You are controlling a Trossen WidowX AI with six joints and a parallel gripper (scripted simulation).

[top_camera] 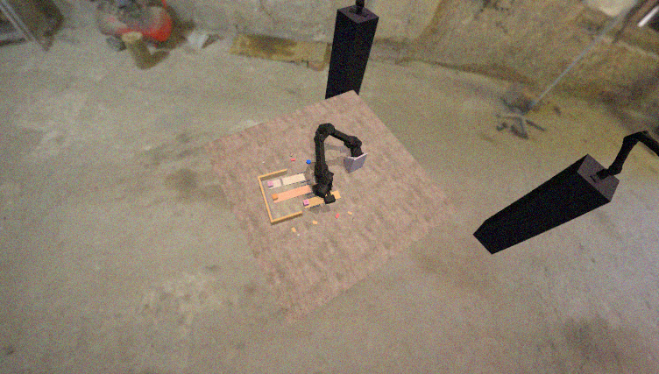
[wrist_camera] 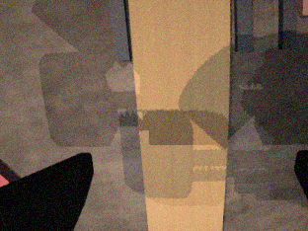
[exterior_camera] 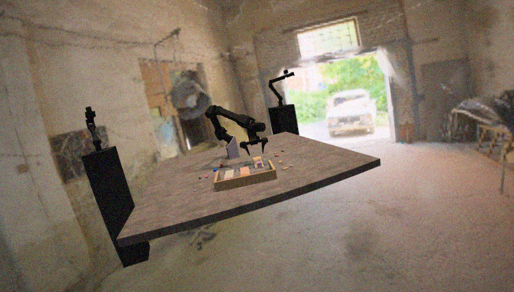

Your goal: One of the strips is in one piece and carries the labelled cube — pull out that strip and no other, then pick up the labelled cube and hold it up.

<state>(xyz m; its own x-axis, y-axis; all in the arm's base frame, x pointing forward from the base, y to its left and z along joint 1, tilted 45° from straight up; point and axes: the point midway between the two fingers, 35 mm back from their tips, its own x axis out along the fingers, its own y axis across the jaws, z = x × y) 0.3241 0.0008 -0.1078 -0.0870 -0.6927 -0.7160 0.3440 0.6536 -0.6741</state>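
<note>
A yellow-orange strip point(top_camera: 315, 201) point(exterior_camera: 258, 158) point(wrist_camera: 180, 49) sticks out of the open side of the tray, with a pink-purple cube point(top_camera: 305, 202) point(exterior_camera: 259, 163) on its inner end. An orange strip point(top_camera: 294, 194) point(exterior_camera: 245, 170) carries an orange cube point(top_camera: 274, 196). A cream strip point(top_camera: 294, 179) point(exterior_camera: 228, 174) with a crosswise break line near a pink cube point(top_camera: 270, 183) lies beyond it. Labels are too small to read. My gripper point(exterior_camera: 255, 153) point(wrist_camera: 193, 162) is open and empty above the outer part of the yellow-orange strip, one finger on each side of it.
The low yellow tray wall point(top_camera: 265, 200) point(exterior_camera: 246, 180) surrounds the strips on three sides. A pale upright panel point(top_camera: 355, 162) point(exterior_camera: 232, 148) stands near the arm's base. A blue piece point(top_camera: 308, 161) point(exterior_camera: 215, 169), a red piece point(top_camera: 336, 215) and several small yellow bits lie around the tray.
</note>
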